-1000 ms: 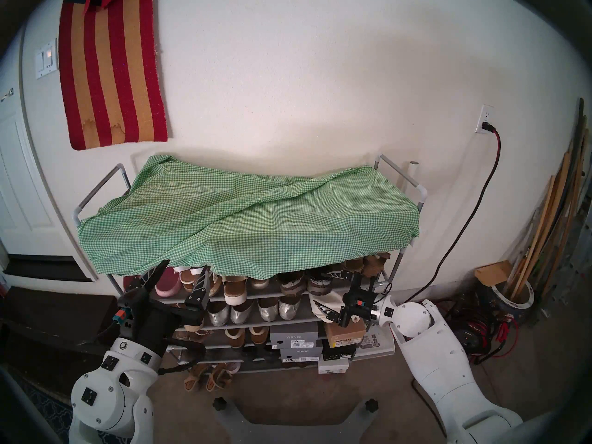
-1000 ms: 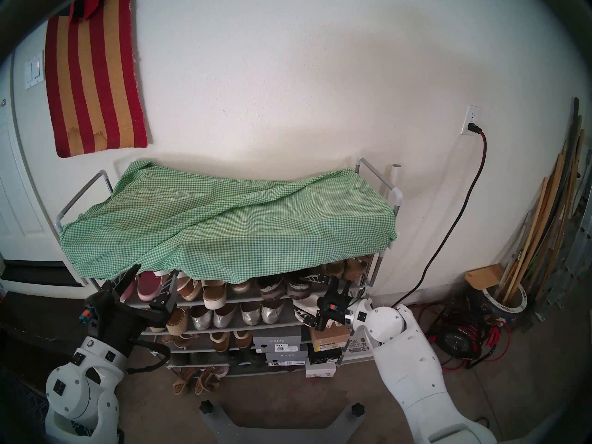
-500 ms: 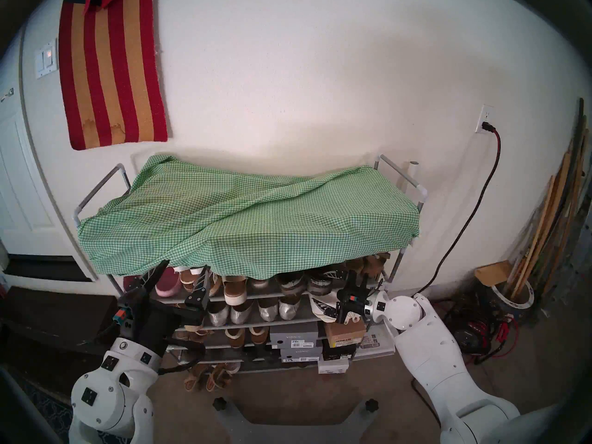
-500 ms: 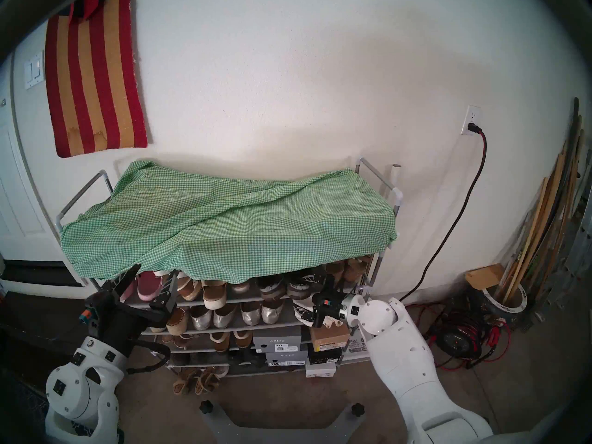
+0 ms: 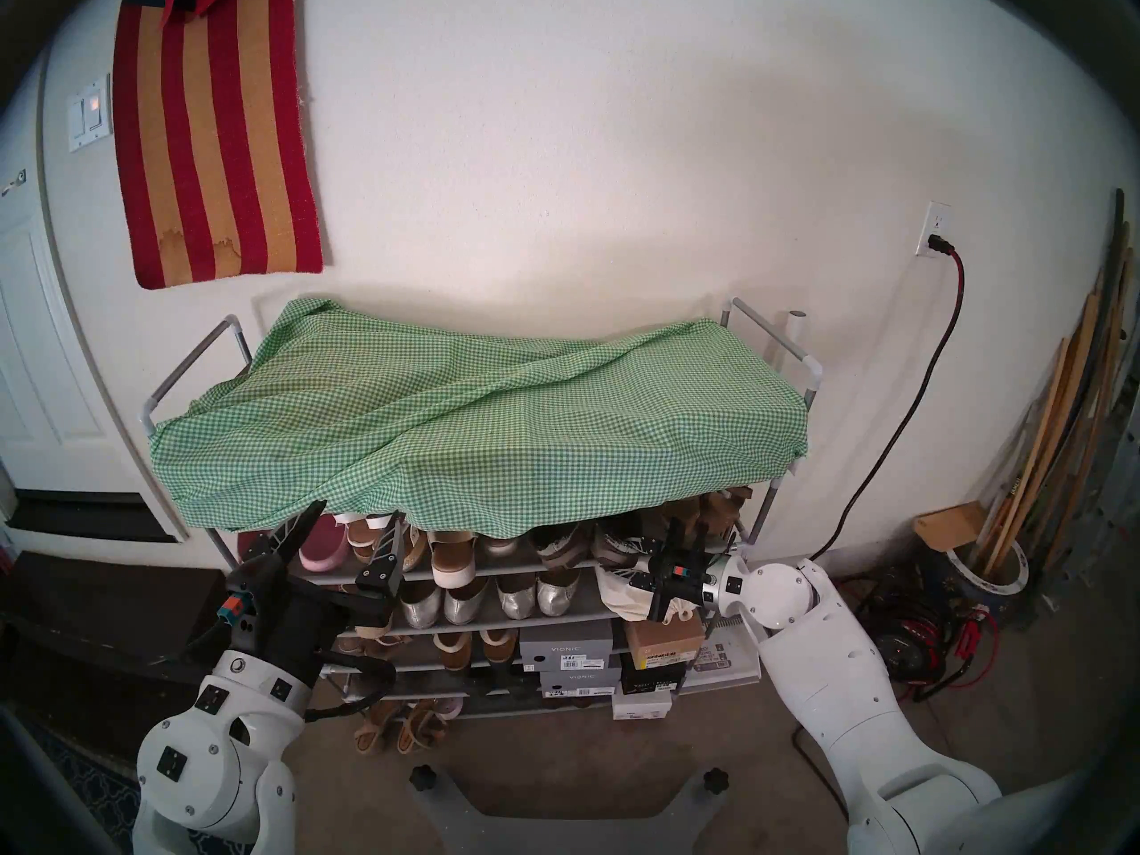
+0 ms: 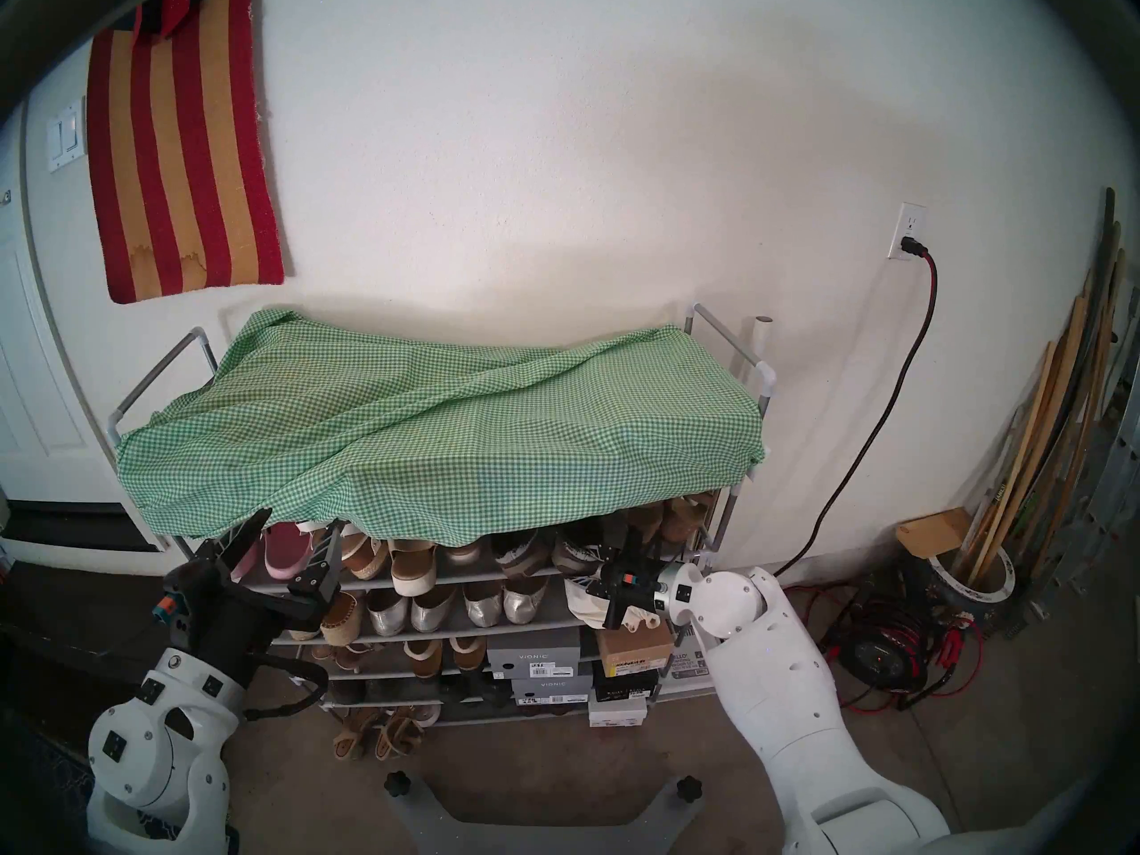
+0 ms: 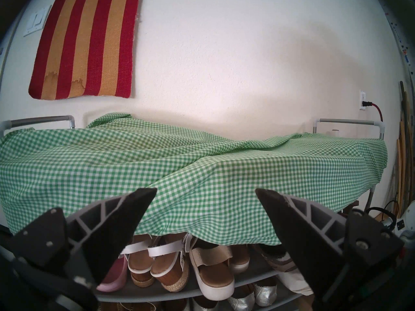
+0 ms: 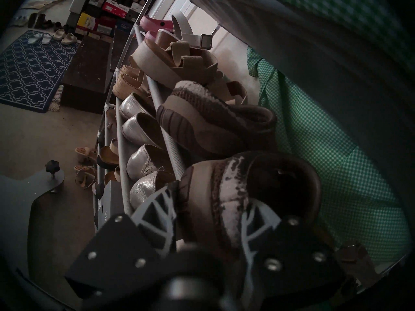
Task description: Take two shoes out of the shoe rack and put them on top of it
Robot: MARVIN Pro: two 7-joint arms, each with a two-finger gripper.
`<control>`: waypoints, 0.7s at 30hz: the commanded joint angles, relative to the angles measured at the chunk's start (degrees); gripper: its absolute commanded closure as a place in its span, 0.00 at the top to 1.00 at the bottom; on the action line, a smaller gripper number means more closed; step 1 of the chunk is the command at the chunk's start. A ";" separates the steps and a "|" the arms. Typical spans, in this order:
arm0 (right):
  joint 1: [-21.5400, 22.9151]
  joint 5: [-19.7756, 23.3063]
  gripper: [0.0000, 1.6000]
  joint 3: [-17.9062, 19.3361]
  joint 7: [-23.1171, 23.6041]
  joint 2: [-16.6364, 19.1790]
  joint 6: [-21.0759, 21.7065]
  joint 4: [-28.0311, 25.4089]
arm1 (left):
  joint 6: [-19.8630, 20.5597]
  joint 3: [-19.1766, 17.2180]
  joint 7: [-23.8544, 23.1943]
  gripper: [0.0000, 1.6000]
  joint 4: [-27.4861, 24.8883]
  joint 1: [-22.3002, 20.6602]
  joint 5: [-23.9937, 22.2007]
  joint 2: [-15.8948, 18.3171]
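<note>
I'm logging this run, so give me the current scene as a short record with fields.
rack: shoe rack stands against the wall, green gingham cloth draped over its top
top of rack: no shoes on it yet
right gripper: right gripper reaches under the cloth, fingers either side of the toe of the near brown clog; not clearly closed on it
second clog: far brown clog beside it on the same shelf
left gripper: left gripper open and empty, in front of the cloth's front edge
shelf below: silver flats

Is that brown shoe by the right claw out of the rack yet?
No, the brown shoe sits on its shelf under the cloth, toe between the right claw's open fingers.
</note>
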 commanded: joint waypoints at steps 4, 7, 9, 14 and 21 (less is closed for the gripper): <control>-2.82 5.81 0.00 2.92 5.09 3.90 -3.30 -7.39 | 0.11 -0.05 0.04 1.00 -0.02 0.02 0.00 -0.01; -3.86 7.71 0.00 4.45 7.26 5.51 -3.56 -10.77 | 0.08 -0.05 0.03 1.00 -0.02 0.02 0.00 -0.01; -4.47 8.67 0.00 5.14 8.73 6.74 -4.34 -12.37 | 0.07 -0.05 0.03 1.00 -0.01 0.02 0.00 -0.01; -7.53 12.95 0.00 7.48 12.81 8.99 -5.44 -16.92 | 0.05 -0.05 0.02 1.00 0.00 0.02 0.00 -0.01; -12.81 19.01 0.00 10.34 17.41 10.87 -5.36 -22.17 | 0.01 -0.04 0.00 1.00 0.01 0.02 0.00 -0.02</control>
